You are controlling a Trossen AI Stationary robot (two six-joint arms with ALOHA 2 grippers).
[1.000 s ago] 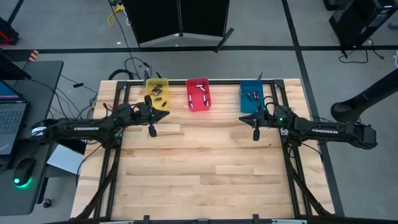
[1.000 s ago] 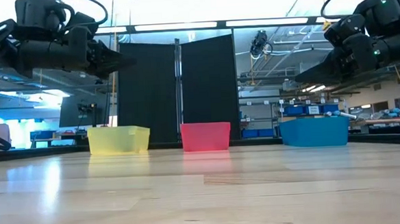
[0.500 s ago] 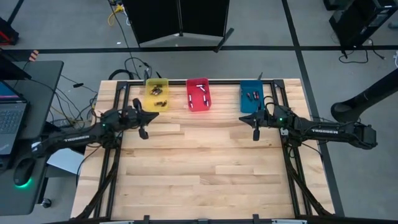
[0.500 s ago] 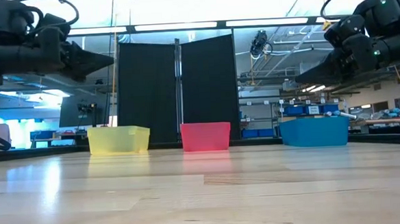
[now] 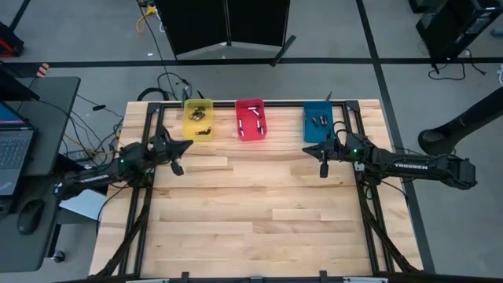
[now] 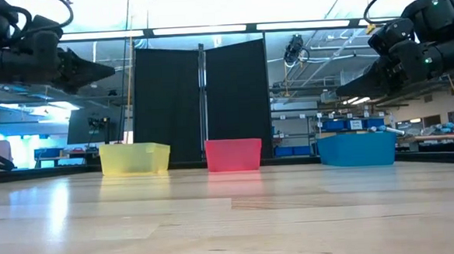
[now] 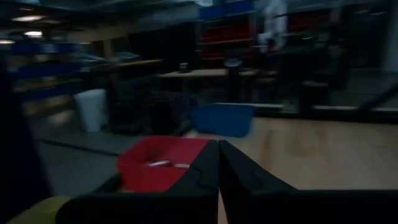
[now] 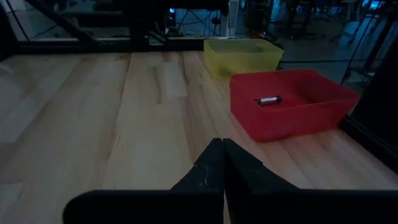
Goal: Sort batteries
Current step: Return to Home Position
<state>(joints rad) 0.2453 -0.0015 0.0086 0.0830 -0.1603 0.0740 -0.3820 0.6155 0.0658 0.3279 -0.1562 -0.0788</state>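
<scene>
Three small bins stand along the table's far edge: yellow (image 5: pixel 198 118), red (image 5: pixel 251 119) and blue (image 5: pixel 317 123). Each holds a few batteries: dark ones (image 5: pixel 201 116) in the yellow bin, pale ones (image 5: pixel 253 110) in the red bin, dark and reddish ones (image 5: pixel 318 121) in the blue bin. One silvery battery (image 8: pixel 268 99) shows in the red bin in the right wrist view. My left gripper (image 5: pixel 190 145) is shut and empty, level, above the table near the yellow bin. My right gripper (image 5: pixel 306 148) is shut and empty, above the table just in front of the blue bin.
The wooden table top (image 5: pixel 259 212) stretches bare toward the near edge. Black frame rails (image 5: pixel 369 212) run along both sides of the table. A desk with a laptop (image 5: pixel 12 157) stands beyond the left edge. Black screens (image 6: pixel 202 105) stand behind the bins.
My left gripper has drawn back toward the table's left edge, away from the yellow and red bins, staying shut, level and well above the table.
</scene>
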